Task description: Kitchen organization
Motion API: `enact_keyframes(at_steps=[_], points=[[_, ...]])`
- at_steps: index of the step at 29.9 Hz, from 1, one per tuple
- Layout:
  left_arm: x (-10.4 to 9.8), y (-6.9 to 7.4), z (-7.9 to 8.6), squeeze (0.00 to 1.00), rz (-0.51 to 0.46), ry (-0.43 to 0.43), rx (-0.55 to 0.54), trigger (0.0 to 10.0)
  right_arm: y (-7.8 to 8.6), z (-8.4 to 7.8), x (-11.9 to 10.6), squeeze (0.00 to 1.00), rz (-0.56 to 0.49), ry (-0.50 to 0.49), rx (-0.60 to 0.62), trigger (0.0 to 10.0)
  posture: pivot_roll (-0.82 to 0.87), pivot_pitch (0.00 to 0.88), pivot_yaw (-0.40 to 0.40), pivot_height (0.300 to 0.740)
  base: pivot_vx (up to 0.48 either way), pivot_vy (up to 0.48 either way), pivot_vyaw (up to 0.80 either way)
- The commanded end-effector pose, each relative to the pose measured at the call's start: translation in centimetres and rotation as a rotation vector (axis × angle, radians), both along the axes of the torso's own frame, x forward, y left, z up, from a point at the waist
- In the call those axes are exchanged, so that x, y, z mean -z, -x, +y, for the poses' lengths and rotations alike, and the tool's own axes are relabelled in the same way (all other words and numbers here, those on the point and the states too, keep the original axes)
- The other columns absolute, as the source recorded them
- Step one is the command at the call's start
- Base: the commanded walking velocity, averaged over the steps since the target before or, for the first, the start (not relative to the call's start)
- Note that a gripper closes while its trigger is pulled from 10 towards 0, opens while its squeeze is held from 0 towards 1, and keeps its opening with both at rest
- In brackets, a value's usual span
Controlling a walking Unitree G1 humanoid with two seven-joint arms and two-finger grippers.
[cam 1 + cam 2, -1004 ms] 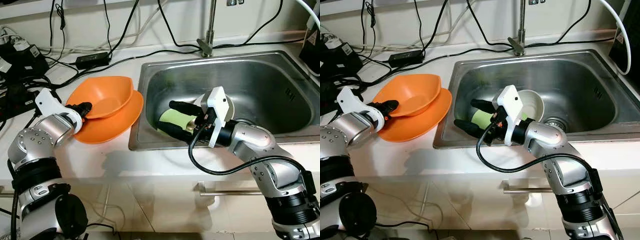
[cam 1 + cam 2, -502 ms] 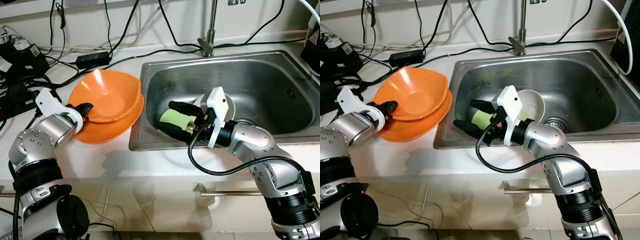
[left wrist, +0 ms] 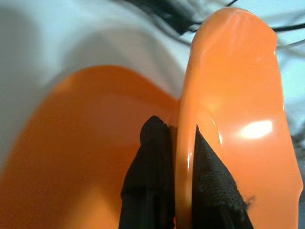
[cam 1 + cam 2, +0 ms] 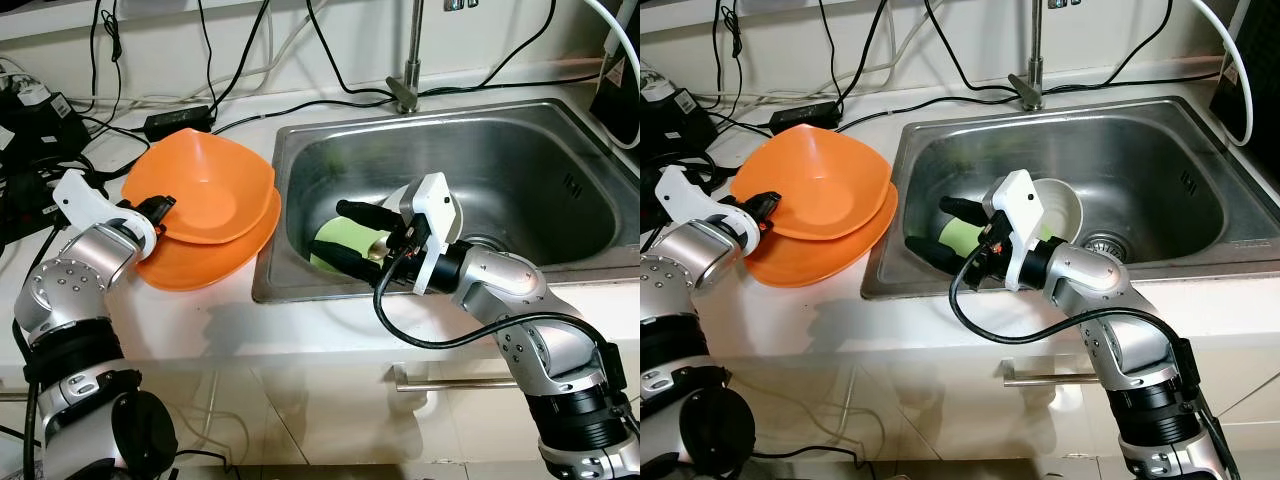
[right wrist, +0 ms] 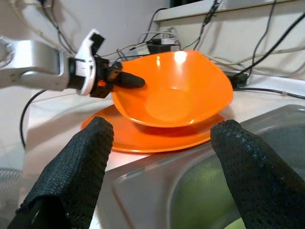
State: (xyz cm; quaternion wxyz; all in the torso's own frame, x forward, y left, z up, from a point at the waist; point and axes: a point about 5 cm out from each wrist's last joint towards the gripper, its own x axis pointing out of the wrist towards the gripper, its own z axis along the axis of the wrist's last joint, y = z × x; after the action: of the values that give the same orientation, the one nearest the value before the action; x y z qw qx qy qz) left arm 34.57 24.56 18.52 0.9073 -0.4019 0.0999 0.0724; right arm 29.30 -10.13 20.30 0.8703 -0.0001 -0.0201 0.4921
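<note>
An orange bowl point(image 4: 205, 180) is tilted up off the orange plate point(image 4: 195, 262) on the white counter left of the sink. My left gripper point(image 4: 158, 207) is shut on the bowl's near-left rim; in the left wrist view both black fingers point(image 3: 152, 191) pinch the rim point(image 3: 228, 71). My right gripper point(image 4: 335, 232) stands open above the sink, its fingers spread over a light green dish. They do not touch the dish. A white bowl point(image 4: 1060, 205) sits behind that wrist. The right wrist view looks out at the orange bowl point(image 5: 176, 90).
The steel sink point(image 4: 520, 150) has a faucet point(image 4: 405, 95) at its back rim. Black cables and a power adapter point(image 4: 178, 121) cross the counter behind the plate. Power strips point(image 4: 30, 110) crowd the far left. A dark appliance point(image 4: 620, 95) stands at the right edge.
My left gripper has raised and tilted the orange bowl off the plate. The right gripper has stayed open above the sink. The camera has shifted slightly.
</note>
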Motion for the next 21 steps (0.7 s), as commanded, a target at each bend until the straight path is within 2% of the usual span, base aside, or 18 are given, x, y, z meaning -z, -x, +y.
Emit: enact_keyframes(at_steps=[1,2,4,6,10,13,16,21], points=[[-2.5,0.0,-0.4,0.00,-0.149,-0.011,0.038,0.0,-0.3,0.1,-0.3,0.00,0.004,-0.017,0.012,10.0,-0.02,0.021,0.165,0.740,0.000,0.000,0.00],[-2.5,0.0,-0.4,0.00,-0.149,-0.011,0.038,0.0,-0.3,0.1,-0.3,0.00,0.004,-0.017,0.012,10.0,-0.02,0.021,0.165,0.740,0.000,0.000,0.00],[-2.7,0.1,-1.8,0.00,-0.188,-0.060,0.118,0.0,-0.8,0.0,-0.3,0.00,-0.001,-0.026,0.053,10.0,-0.02,0.021,0.162,0.740,0.000,0.000,0.00],[-2.7,0.2,-2.3,0.00,-0.201,-0.067,0.144,0.0,-1.0,-0.1,-0.3,0.00,-0.002,-0.035,0.073,10.0,-0.02,0.020,0.161,0.740,0.000,0.000,0.00],[-3.1,0.7,-4.7,0.00,-0.267,-0.127,0.260,0.0,-3.0,-1.3,-0.8,0.00,0.009,-0.144,0.259,10.0,-0.02,0.020,0.157,0.740,0.000,0.000,0.00],[-3.0,1.0,-5.5,0.00,-0.281,-0.166,0.308,0.0,-3.6,-1.8,-1.0,0.00,0.019,-0.186,0.314,10.0,-0.02,0.020,0.157,0.740,0.000,0.000,0.00],[-3.0,1.3,-6.4,0.00,-0.304,-0.155,0.367,0.0,-4.2,-2.1,-0.9,0.00,0.062,-0.244,0.370,10.0,-0.02,0.020,0.155,0.740,0.000,0.000,0.00],[-3.7,1.7,-6.8,0.00,-0.382,-0.111,0.382,0.0,-4.8,-1.9,-0.3,0.00,0.136,-0.312,0.423,10.0,-0.02,0.020,0.154,0.740,0.000,0.000,0.00]])
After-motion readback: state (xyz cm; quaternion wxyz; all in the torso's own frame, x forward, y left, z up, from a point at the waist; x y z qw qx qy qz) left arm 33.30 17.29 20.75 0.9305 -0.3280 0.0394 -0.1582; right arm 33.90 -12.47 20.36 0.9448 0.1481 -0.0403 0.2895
